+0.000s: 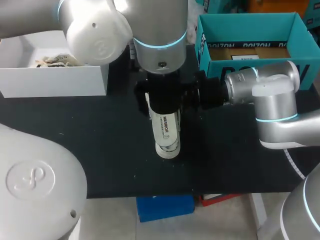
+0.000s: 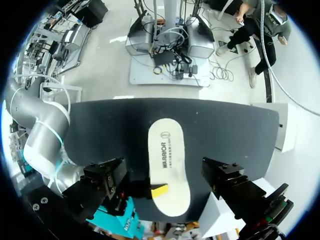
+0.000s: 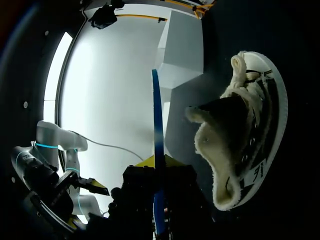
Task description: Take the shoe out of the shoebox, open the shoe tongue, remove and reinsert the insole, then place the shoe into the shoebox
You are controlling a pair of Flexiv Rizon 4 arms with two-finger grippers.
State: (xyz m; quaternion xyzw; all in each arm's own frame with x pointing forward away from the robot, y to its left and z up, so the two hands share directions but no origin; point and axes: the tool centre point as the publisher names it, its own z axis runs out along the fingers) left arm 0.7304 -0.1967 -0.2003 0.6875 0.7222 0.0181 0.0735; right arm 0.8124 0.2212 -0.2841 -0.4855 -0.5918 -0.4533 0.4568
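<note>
A white insole with print on top sits over the middle of the black table. My right gripper is shut on one end of it. In the right wrist view the insole shows edge-on as a thin blue strip. One yellow tip of the right gripper rests on the insole. My left gripper hangs open above the insole, touching nothing. A fleece-lined shoe is on the table below the insole. My left arm and the insole hide most of it in the head view.
A teal shoebox stands open at the back right, with brown card inside. A white box holding crumpled paper stands at the back left. My left arm hangs over the table's middle.
</note>
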